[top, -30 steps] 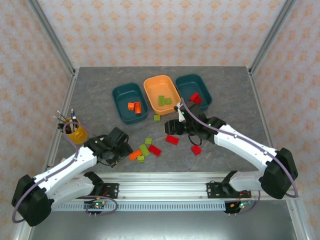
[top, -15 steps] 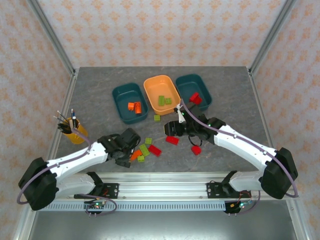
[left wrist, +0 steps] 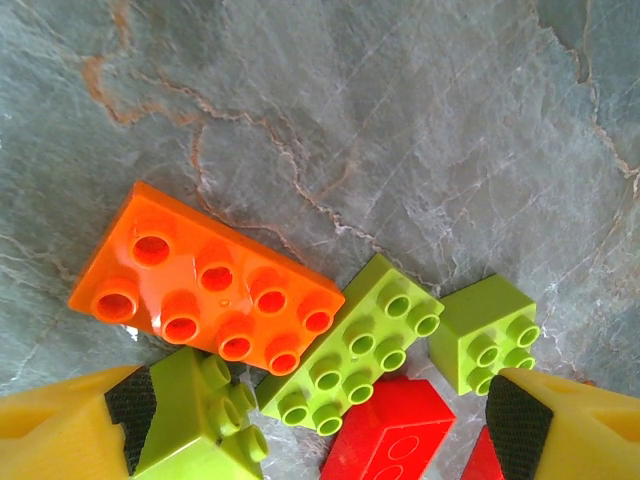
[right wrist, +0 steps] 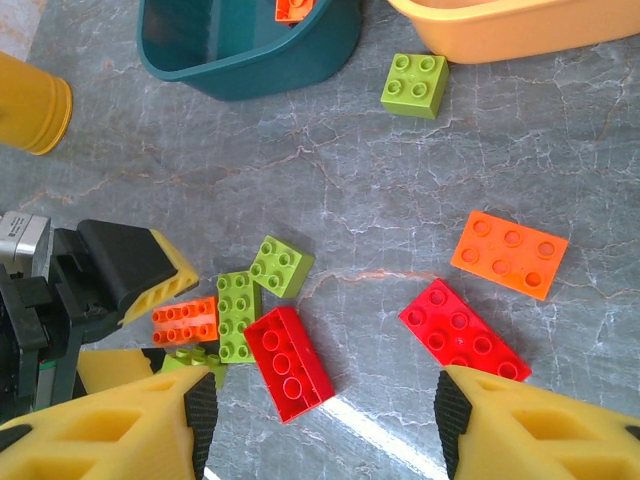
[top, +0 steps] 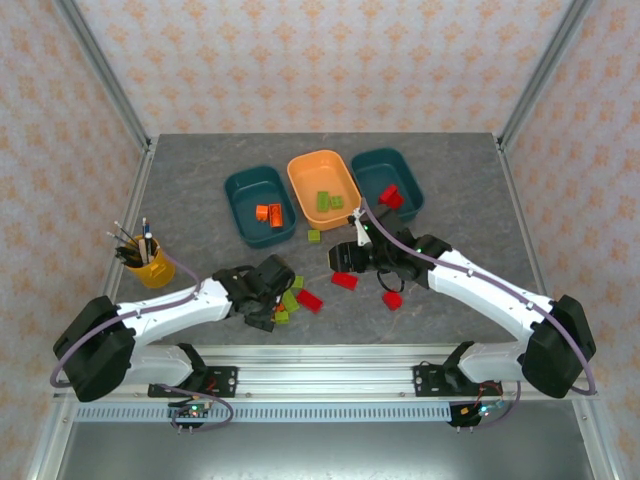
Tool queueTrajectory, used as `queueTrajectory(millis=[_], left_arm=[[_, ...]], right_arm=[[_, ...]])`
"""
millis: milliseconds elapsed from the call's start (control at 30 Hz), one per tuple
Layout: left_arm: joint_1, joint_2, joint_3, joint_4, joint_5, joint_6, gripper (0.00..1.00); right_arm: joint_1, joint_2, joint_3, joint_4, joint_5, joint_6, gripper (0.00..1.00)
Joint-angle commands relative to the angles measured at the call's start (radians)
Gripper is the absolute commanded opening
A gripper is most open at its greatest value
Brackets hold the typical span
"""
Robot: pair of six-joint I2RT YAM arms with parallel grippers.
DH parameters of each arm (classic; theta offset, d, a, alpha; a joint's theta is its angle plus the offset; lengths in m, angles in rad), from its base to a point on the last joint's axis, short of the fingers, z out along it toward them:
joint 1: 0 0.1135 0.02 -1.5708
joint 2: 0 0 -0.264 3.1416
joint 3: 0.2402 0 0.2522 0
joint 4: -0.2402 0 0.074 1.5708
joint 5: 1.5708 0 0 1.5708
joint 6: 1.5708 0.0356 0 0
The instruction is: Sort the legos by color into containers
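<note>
Yellow pen cup (top: 150, 268): far left on the grey table (top: 200, 160), seen from overhead.
Left gripper (left wrist: 320, 440): jaws wide apart over the loose cluster, clamping nothing; a lime brick (left wrist: 200, 420) touches one pad (left wrist: 125, 405).
Left wrist count: one orange eight-stud plastic brick (left wrist: 205, 300), three lime, and red cut off at the bottom edge.
Containers: dark teal plastic tray (top: 250, 190) with orange bricks, orange tray (top: 315, 172) with lime, second teal tray (top: 380, 170) with red.
Right gripper (right wrist: 320, 430): released, bare table between its fingers (right wrist: 130, 420).
Right wrist extra: second loose orange brick (right wrist: 508, 253), covered overhead by the right arm (top: 480, 285).
</note>
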Motion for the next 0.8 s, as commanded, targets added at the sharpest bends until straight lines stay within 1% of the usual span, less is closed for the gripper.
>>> queueTrajectory(millis=[0, 167, 333, 533, 767], left_arm=[[-0.007, 0.009, -0.016, 0.008, -0.017, -0.455, 0.88], [-0.004, 0.048, -0.025, 0.035, -0.047, -0.481, 0.86], [0.021, 0.090, -0.020, 0.041, -0.057, -0.462, 0.83], [0.096, 0.139, 0.021, 0.020, -0.064, -0.387, 0.80], [0.215, 0.208, 0.097, -0.019, -0.059, -0.230, 0.76]], right_arm=[[0.008, 0.010, 0.011, -0.016, 0.030, -0.011, 0.61], [0.008, 0.026, 0.026, -0.022, 0.032, -0.014, 0.61], [0.008, 0.032, 0.034, -0.026, 0.034, -0.011, 0.61], [0.008, 0.032, 0.034, -0.030, 0.036, -0.009, 0.61], [0.008, 0.031, 0.033, -0.034, 0.035, -0.002, 0.61]])
